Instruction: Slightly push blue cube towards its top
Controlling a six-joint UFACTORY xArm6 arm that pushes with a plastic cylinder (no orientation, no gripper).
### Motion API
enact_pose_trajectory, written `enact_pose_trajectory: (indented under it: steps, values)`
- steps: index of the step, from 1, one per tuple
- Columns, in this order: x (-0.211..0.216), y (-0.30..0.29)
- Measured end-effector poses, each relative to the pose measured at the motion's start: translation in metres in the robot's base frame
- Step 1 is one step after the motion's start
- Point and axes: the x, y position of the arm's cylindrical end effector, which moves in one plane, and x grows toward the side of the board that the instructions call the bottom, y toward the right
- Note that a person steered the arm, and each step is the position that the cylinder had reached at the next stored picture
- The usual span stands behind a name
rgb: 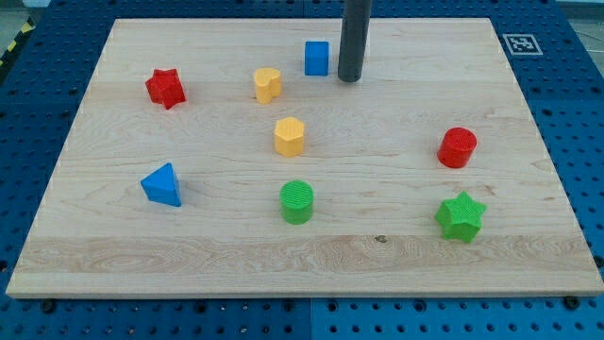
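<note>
The blue cube point(316, 58) sits near the view's top, a little right of centre, on the wooden board point(396, 255). My tip point(350, 78) rests on the board just to the cube's right, slightly lower in the view, with a small gap between them. The dark rod rises straight up out of the view's top.
A yellow heart-like block point(267, 84) lies left of the cube, a yellow hexagon point(290, 136) below it. A red star point(165, 88) at the left, a blue triangle point(162, 184), a green cylinder point(296, 201), a green star point(461, 216), a red cylinder point(458, 147).
</note>
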Motion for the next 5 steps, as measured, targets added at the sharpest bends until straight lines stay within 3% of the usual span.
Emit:
enact_pose_trajectory:
  steps: [5]
  values:
    - [-0.0004,-0.0035]
